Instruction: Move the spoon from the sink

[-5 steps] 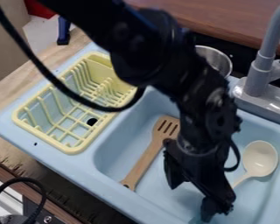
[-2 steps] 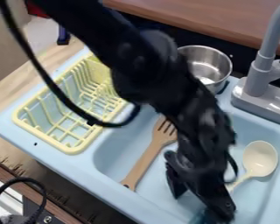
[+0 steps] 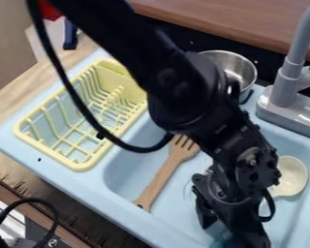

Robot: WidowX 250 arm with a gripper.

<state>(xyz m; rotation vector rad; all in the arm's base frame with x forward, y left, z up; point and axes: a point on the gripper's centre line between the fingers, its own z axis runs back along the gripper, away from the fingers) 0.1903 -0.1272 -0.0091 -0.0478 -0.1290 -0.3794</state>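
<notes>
Over a pale-blue toy sink (image 3: 96, 183), a black robot arm (image 3: 183, 89) hangs, jaws parted; in the basin lies a cream spoon (image 3: 293, 177) (plastic, apparently: light, stiff, perhaps slippery), likely best gripped by its handle.

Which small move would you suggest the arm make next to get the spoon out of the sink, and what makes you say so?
I would probably shift the gripper a little toward the view's right, in line with the spoon. The spoon's bowl lies in the sink to the right of the arm, which hides the handle, while the gripper hangs low.
</notes>
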